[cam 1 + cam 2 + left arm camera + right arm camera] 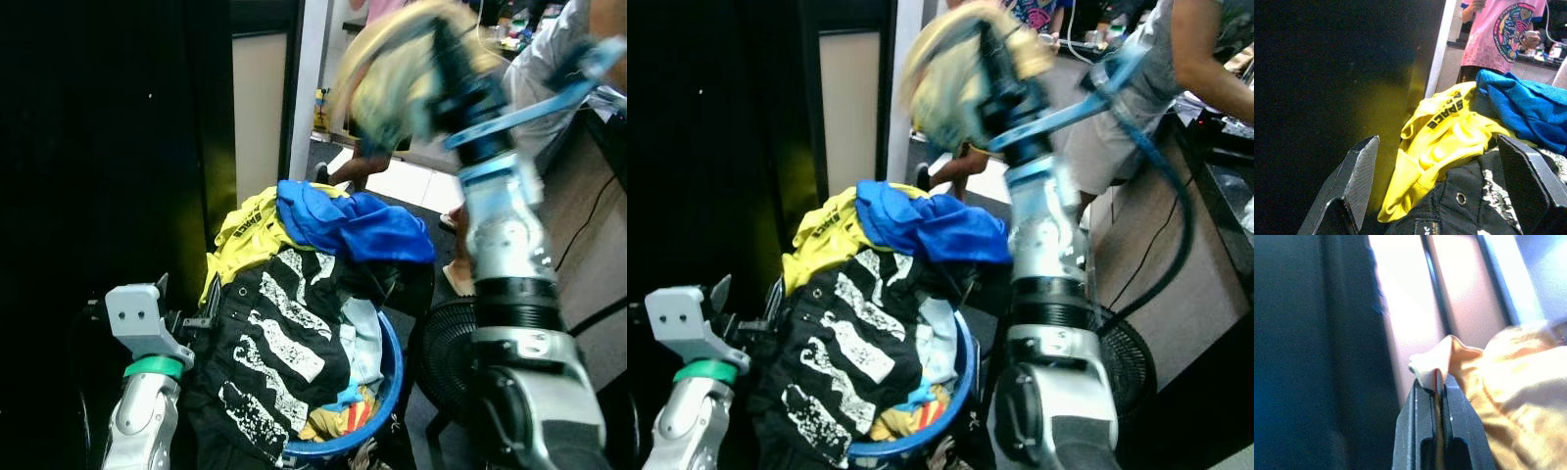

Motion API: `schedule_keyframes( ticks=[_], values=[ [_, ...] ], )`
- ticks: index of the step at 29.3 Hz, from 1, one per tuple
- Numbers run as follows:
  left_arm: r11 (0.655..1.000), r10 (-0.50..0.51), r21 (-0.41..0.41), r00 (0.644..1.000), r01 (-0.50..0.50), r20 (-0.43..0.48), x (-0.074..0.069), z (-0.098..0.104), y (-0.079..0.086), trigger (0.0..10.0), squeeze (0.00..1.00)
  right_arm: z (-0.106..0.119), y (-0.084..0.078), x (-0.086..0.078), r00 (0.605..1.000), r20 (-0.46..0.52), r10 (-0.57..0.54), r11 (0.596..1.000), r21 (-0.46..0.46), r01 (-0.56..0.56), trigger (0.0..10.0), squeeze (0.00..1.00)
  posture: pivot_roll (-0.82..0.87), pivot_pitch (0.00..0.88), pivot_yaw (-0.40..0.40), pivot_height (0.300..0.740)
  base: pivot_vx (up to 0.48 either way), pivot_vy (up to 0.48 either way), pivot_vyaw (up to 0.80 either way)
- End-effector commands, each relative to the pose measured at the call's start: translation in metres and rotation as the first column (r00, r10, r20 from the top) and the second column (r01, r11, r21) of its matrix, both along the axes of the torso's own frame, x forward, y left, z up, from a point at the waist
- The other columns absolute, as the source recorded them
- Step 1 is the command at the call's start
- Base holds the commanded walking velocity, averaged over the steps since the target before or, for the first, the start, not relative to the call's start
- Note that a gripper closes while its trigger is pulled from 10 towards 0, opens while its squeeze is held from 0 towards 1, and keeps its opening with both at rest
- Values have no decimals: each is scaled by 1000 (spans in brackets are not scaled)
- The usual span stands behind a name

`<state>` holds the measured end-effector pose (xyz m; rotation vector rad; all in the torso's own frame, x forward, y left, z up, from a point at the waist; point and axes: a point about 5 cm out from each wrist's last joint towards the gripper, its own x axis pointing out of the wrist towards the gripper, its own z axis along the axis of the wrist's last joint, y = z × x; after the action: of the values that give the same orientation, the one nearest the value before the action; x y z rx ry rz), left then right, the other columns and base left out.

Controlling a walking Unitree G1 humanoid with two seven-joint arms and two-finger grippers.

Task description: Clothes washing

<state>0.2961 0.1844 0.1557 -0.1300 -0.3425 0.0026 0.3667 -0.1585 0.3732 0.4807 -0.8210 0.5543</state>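
Note:
A blue laundry basket (390, 392) is heaped with clothes: a black garment with white print (284, 343), a yellow shirt (245, 235) and a blue garment (358, 223) on top. My right gripper (1438, 382) is raised high above the basket, shut on a pale yellow garment (397, 73) that looks blurred. My left gripper (1444, 171) is low at the basket's left side, open, its fingers (1359, 171) straddling the yellow shirt (1444, 132) and the black garment (1469, 205).
A dark panel (108, 147) rises at the left. A black fan (451, 357) stands right of the basket. A person in a pink shirt (1503, 34) is behind, another person (1176, 59) at the right by a counter.

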Motion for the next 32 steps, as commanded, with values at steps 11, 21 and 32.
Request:
schedule_keyframes(
  ticks=[11, 21, 32],
  values=[
    [999, -43, 18, 995, 45, -91, 9, 19, -9, 10000, 0, -99, 22, 6, 926, -341, -162, 970, -225, 87, 10000, 0, 101, 0, -14, 740, 0, 0, -218],
    [999, -38, 7, 999, 38, 29, 19, 60, -11, 10000, 0, -78, 19, 6, 937, -313, -154, 981, -165, 106, 10000, 0, 104, 0, -10, 740, 0, 0, -800],
    [984, -11, 177, 998, 22, -66, 22, 55, -13, 10000, 0, -77, 21, 5, 932, -294, -213, 963, -225, 149, 10000, 0, 108, 0, -2, 740, 0, 0, -800]
  ],
)
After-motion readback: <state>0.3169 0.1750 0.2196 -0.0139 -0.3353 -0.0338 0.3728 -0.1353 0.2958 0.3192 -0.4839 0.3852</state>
